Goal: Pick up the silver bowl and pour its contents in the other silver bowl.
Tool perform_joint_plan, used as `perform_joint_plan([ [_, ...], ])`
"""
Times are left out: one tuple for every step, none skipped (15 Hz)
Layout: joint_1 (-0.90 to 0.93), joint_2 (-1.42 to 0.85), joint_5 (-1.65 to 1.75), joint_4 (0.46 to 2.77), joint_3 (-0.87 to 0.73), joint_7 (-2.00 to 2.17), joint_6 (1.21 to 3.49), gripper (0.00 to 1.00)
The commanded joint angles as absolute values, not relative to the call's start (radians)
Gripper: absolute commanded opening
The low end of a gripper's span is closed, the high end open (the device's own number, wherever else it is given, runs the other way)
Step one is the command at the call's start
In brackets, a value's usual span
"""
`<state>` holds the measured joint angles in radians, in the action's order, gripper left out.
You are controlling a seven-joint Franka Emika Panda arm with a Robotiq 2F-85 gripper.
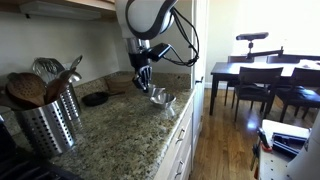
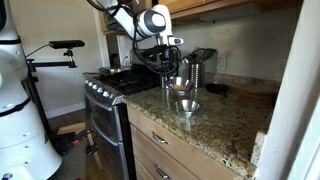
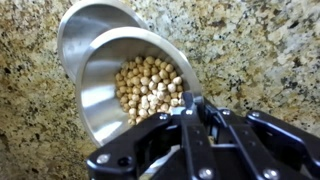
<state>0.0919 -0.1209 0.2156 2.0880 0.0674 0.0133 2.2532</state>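
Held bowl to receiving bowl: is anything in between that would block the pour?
Nothing visible. In the wrist view the gripper grips the silver bowl of beige pellets by its rim. The other silver bowl sits right beyond it, rims overlapping in view, with only bare counter around.

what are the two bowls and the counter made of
Both the silver bowl and the other silver bowl look like polished steel, judging by their mirror-like grey reflections. The countertop is probably polished granite or a similar stone: speckled tan, brown and black with a slight sheen.
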Motion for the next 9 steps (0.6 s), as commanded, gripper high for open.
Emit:
perform_joint_plan([
  [0.058,-0.041,0.146,2.169,0.057,-0.067,2.313,0.07],
  [0.051,-0.038,0.128,2.172,0.055,-0.088,2.319,0.07],
  [0.047,-0.035,0.109,2.175,0.053,-0.106,2.323,0.07],
  [0.044,-0.033,0.092,2.177,0.053,-0.121,2.326,0.07],
  [0.043,-0.033,0.076,2.175,0.054,-0.136,2.326,0.07],
  [0.044,-0.038,0.066,2.168,0.056,-0.146,2.324,0.07],
  [0.045,-0.041,0.053,2.165,0.058,-0.160,2.325,0.07],
  [0.047,-0.047,0.046,2.158,0.060,-0.168,2.324,0.07],
  [0.047,-0.048,0.041,2.157,0.061,-0.175,2.325,0.07],
])
